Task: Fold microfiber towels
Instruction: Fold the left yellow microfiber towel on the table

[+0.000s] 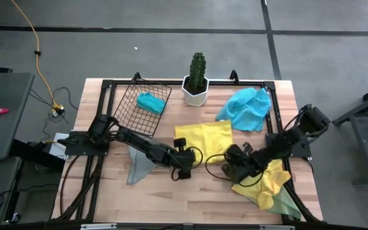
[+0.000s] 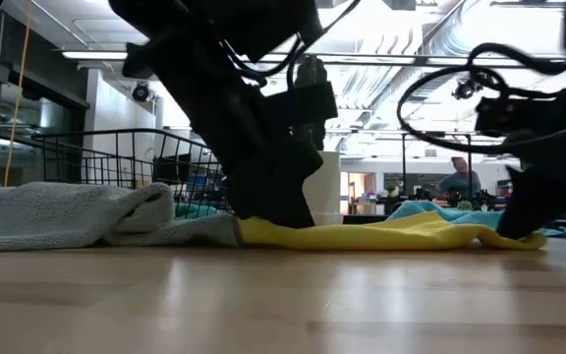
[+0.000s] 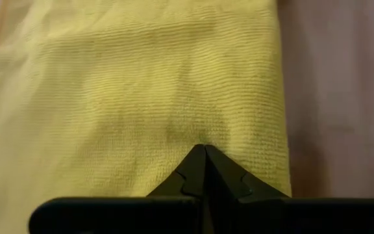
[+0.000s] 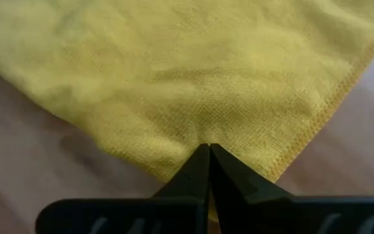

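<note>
high view: we log the yellow towel (image 1: 204, 137) lying flat mid-tabletop, its long axis running across the table, from one arm toward the other. the left gripper (image 1: 183, 167) sits at its near left corner, the right gripper (image 1: 233, 163) at its near right corner, the right one closer to its own end than the left. in the wrist views both grippers' jaws are pressed together on the near hem, so we judge each is pinching yellow cloth. the coming move looks like pulling that near edge straight, toward the near side of the table. surface: bare wood. also on the tabletop: turquoise towel (image 1: 245, 108) far right, grey towel (image 1: 139, 165) left, a wire basket (image 1: 139, 105) far left, a yellow-and-green heap (image 1: 270, 185) near right. low view: lit room beyond, a person behind.
</note>
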